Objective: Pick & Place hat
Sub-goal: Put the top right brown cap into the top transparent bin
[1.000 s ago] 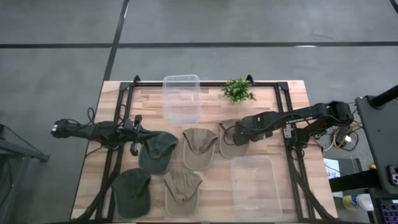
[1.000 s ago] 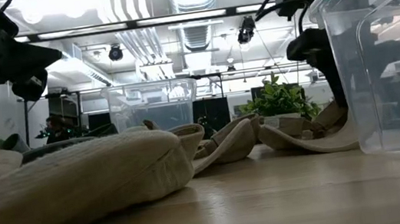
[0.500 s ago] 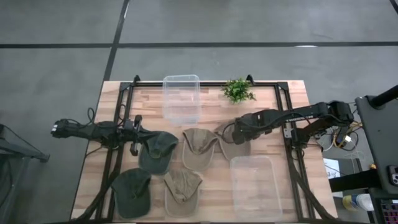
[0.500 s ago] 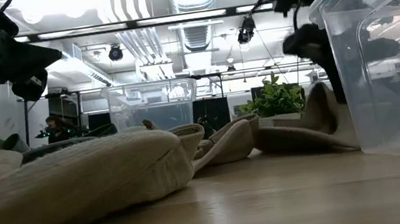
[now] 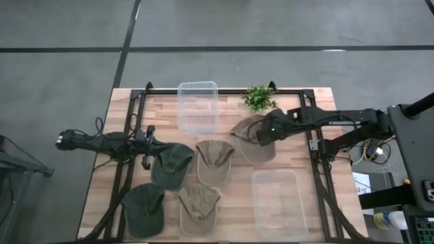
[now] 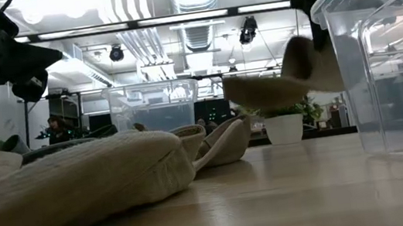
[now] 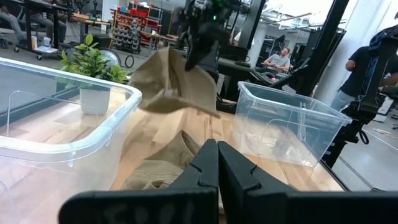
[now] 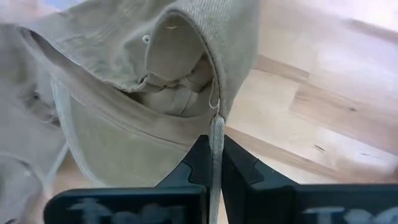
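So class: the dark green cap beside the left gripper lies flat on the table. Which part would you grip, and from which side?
Probably the raised crown edge of the dark green cap, coming down from above: it lies flat, so a sideways approach offers little to pinch. The left gripper, shut, sits beside that edge.

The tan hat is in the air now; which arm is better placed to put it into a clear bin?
The right arm. Its right gripper is shut on the tan hat, lifted off the table, with the near clear bin just beside it. The left gripper sits shut over the dark green hat, far away.
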Robot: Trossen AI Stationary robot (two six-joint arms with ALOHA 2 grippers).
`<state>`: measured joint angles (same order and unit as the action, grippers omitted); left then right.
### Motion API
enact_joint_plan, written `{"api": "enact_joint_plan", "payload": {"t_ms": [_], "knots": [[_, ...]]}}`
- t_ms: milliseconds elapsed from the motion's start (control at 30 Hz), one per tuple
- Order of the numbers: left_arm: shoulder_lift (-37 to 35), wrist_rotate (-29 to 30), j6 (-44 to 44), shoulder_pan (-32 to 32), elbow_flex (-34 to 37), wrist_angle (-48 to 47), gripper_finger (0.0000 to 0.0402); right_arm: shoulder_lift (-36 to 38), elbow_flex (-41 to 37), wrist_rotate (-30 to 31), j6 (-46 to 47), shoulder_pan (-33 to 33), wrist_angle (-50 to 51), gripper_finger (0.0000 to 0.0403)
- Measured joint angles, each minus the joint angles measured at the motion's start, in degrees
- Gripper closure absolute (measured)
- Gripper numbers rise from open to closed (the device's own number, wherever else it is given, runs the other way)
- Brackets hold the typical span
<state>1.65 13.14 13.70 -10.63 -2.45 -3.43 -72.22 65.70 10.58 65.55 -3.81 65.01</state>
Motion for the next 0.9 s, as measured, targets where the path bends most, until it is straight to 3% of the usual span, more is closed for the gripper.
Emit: {"api": "enact_joint_plan", "payload": {"t_ms": [300,467,700,900], "knots": [[0.0,0.0,0.01,0.0,-0.01,0.0,0.0401,3.97,10.71,-0.58,0.23,0.48,7.34,0.0393],[0.0,-0.01,0.0,0.0,-0.01,0.01,0.0401,5.61,16.92,-4.72,1.61,1.13,11.76,0.0392],[0.0,0.01,-0.01,0.0,0.0,0.01,0.0401,5.83,20.56,-12.87,11.43,6.4,20.4,0.0391],[0.01,-0.01,0.0,0.0,0.0,0.01,0.0401,5.21,20.61,-20.21,23.23,14.42,20.37,0.0391]]}}
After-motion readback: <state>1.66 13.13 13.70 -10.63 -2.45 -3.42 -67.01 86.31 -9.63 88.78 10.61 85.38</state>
